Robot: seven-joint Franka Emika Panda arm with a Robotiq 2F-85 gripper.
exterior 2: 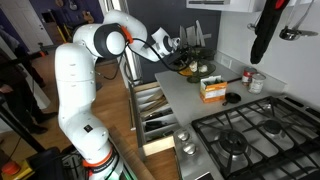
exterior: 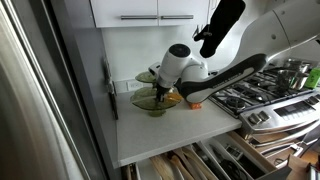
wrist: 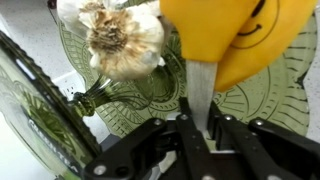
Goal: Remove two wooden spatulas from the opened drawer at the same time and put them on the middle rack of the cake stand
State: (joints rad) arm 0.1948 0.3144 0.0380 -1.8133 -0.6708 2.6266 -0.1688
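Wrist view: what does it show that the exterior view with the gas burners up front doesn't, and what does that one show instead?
Clear only in the wrist view: a garlic bulb on patterned green glass, and a yellow smiley-faced utensil whose pale handle is clamped in the pincer.
Only that exterior view: the whole white arm, the open drawer, the gas hob, a small box and a hanging black oven mitt.
Both: the pincer at the green glass cake stand, though tiny in the exterior view.
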